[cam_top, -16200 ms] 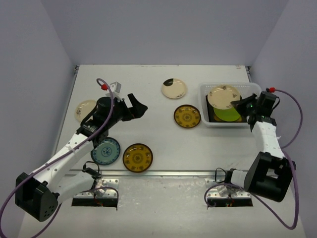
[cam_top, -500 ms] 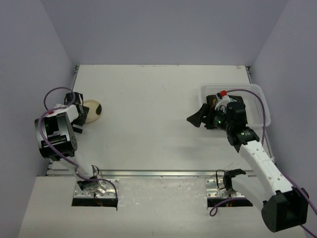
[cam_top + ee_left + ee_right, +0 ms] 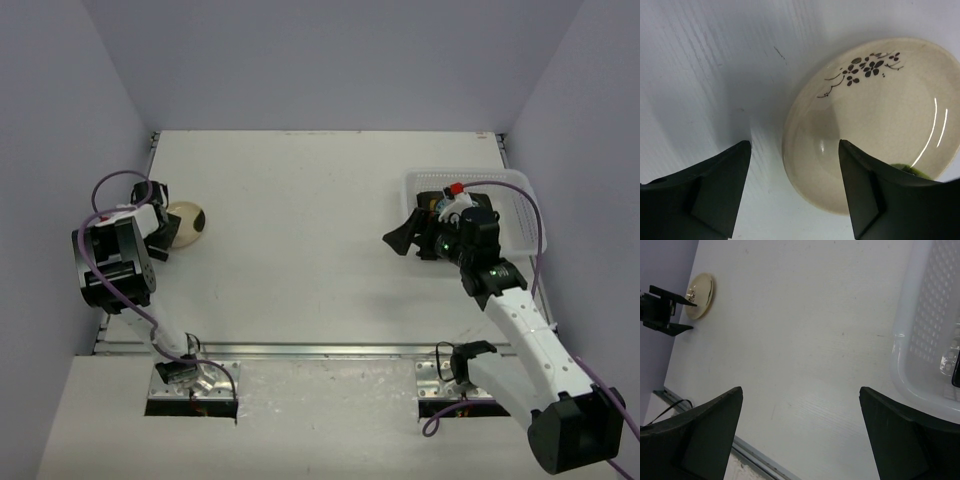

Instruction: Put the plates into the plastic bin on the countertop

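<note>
cream plate, rim between left end effector fingers

1 cream plate, painted with a dark blossom sprig and a green patch at its rim, lay flat at the desk's left side. The white slotted bin sat far right, well apart.

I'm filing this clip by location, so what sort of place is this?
Likely a robot test cell, not a real kitchen: an off-white tabletop boxed in by plain lavender panels, with a left arm and a right arm bolted at its front edge.
</note>
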You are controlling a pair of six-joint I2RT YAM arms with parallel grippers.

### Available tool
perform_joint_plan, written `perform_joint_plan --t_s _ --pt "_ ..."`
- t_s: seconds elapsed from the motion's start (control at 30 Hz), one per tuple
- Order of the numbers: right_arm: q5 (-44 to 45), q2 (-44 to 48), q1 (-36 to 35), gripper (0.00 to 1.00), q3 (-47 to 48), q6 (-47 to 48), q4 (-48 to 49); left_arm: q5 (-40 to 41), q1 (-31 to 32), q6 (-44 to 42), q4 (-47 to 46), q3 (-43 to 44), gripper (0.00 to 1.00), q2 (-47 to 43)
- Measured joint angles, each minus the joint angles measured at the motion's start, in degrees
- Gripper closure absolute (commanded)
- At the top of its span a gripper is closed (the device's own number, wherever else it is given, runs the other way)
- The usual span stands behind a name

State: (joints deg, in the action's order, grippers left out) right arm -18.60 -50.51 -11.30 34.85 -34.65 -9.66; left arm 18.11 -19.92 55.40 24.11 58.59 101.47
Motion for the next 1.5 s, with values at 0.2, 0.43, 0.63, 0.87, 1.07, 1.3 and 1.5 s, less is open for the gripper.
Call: perform_joint_plan --t_s 0.2,0.43,0.63,0.87,1.07,1.3,1.5 --pt "1.47 1.24 0.66 0.01 0.0 0.26 -0.03 -0.09 -0.03 -0.53 0.3 1.15 0.76 1.38" --pt "2.13 1.35 1.68 0.01 0.0 0.25 -0.16 -2.64 -0.17 -1.22 -2.95 0.74 1.0 1.38" --pt "1.84 1.32 2.19 0.01 0.0 0.21 -0.34 -11.67 -0.08 -5.71 -12.58 -8.44 1.0 -4.57" --pt "-9.67 -0.38 2.5 0.01 -1.59 -2.14 5.11 -20.1 12.58 -9.99 -20.69 -18.04 1.0 -18.21" --pt "-20.71 -10.5 2.25 0.02 -1.0 -5.06 10.44 -29.46 30.87 -13.37 -28.39 -17.66 1.0 -21.76" --pt "-21.6 -19.79 1.31 0.28 0.59 -4.3 9.51 -39.32 43.13 -13.03 -36.0 -18.36 1.0 -21.79" --pt "-22.04 -23.13 1.06 0.88 1.6 -3.46 9.43 -43.83 47.43 -12.01 -41.23 -18.56 1.0 -21.66"
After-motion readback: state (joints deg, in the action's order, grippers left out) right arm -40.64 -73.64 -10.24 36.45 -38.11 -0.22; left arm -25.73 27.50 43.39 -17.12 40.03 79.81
